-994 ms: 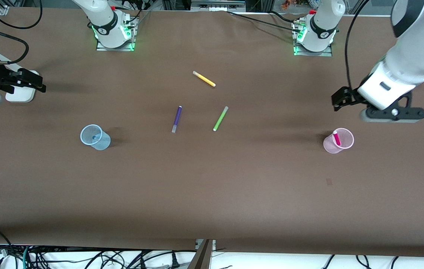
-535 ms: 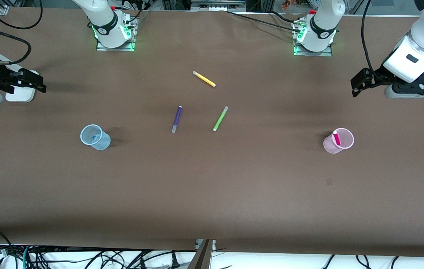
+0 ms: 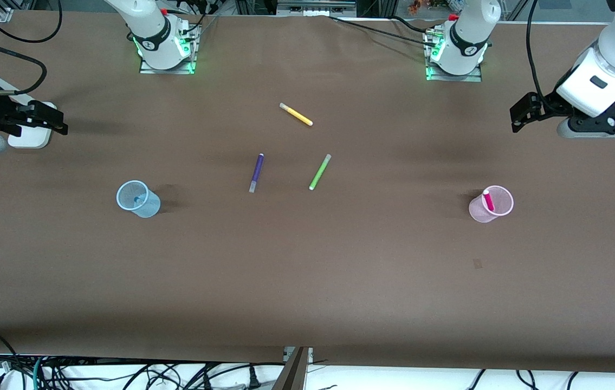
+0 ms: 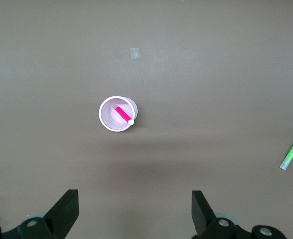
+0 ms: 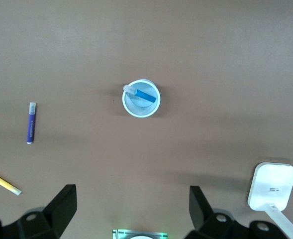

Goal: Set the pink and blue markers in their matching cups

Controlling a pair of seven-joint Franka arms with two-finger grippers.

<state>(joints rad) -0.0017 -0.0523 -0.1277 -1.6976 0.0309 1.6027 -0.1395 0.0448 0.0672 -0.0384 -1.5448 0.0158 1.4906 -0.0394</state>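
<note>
The pink marker point(image 3: 487, 200) stands tilted inside the pale pink cup point(image 3: 491, 205) toward the left arm's end of the table. Both also show in the left wrist view, marker point(image 4: 122, 113) in cup point(image 4: 106, 115). The blue marker point(image 3: 136, 201) lies inside the pale blue cup point(image 3: 138, 199) toward the right arm's end; in the right wrist view the marker point(image 5: 141, 94) leans in the cup point(image 5: 142, 107). My left gripper point(image 3: 521, 114) point(image 4: 135, 209) is open and empty, up over bare table, well apart from the pink cup. My right gripper point(image 3: 52, 122) point(image 5: 133, 206) is open and empty, waiting.
A purple marker point(image 3: 256, 172), a lime-green marker point(image 3: 319, 171) and a yellow marker point(image 3: 296, 114) lie loose mid-table. A white device point(image 3: 28, 138) sits under the right gripper. The arm bases point(image 3: 163, 46) stand along the table's back edge.
My left gripper has drawn up and away from the pink cup toward the left arm's end of the table, then nearly stopped. The right arm, cups and markers have not moved.
</note>
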